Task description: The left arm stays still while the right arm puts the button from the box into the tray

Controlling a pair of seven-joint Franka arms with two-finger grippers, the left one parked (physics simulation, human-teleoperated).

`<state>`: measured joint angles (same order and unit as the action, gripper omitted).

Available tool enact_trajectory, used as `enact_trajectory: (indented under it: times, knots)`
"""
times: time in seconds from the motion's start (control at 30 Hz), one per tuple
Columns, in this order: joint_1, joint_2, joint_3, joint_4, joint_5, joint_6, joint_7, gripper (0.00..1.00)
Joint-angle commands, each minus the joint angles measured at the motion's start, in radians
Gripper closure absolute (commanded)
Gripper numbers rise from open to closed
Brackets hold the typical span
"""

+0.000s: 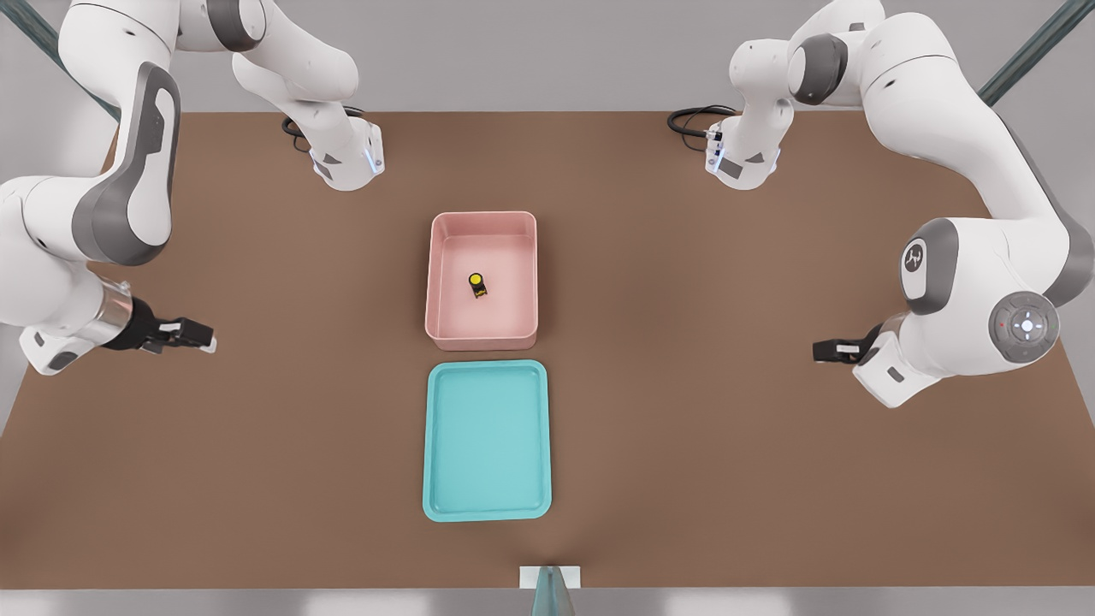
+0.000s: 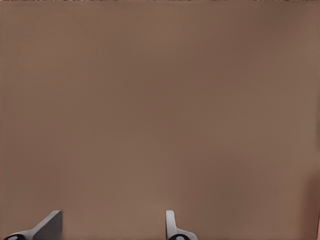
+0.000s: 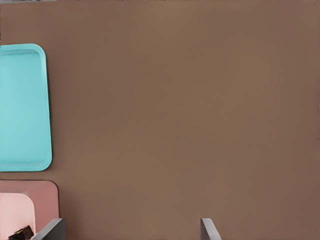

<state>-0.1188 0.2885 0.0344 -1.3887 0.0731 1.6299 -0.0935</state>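
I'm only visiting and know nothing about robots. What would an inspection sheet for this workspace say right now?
Surface: brown table, flat and bare apart from the job's things.
Job's things: button, yellow cap up, lies inside the pink box. The teal tray has nothing in it and sits just in front of the box, apart from it.
Clutter: nothing seen.
Grippers: gripper is open, holds nothing, and is far to the front view's left of the box.
Cables: black cables are looped by the arm bases at the far edge.
Surroundings: grey wall behind; small white bracket at the near edge.
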Motion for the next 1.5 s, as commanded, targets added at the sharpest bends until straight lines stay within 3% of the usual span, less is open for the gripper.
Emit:
enact_trajectory:
  times: [0.0,0.1,0.17,0.23,0.27,0.3,0.4,0.5,0.53,0.6,0.7,1.03,1.23,1.47]
  knots:
    - [0.001,0.0,0.001,0.0,-0.001,0.036,-0.057,0.0]
    - [0.085,0.001,-0.001,0.0,0.007,0.054,-0.046,0.0]
    - [0.278,-0.012,0.018,0.007,0.01,0.036,-0.029,0.0]
    - [0.384,0.0,0.168,0.01,-0.016,0.096,0.15,0.0]
    - [0.441,0.001,0.168,0.008,-0.093,0.11,0.149,0.0]
    - [0.467,0.023,0.179,0.007,0.068,0.105,0.367,0.0]
    - [0.541,0.034,0.209,-0.055,0.047,0.068,0.794,0.0]
    - [0.648,0.02,0.209,-0.2,0.042,0.157,0.971,0.0]
    - [0.666,-0.038,0.202,-0.34,0.042,0.275,0.983,0.0]
    - [0.778,-0.051,0.064,-0.447,0.048,0.376,0.994,0.0]
    - [0.797,-0.054,0.056,-0.621,0.047,0.625,0.989,0.0]
    - [0.798,-0.062,-0.07,-0.691,0.047,0.631,0.726,0.0]
    - [0.798,-0.071,-0.056,-0.806,0.048,0.797,0.696,0.0]
    - [0.798,-0.051,0.009,-0.857,0.108,0.91,0.709,0.0]
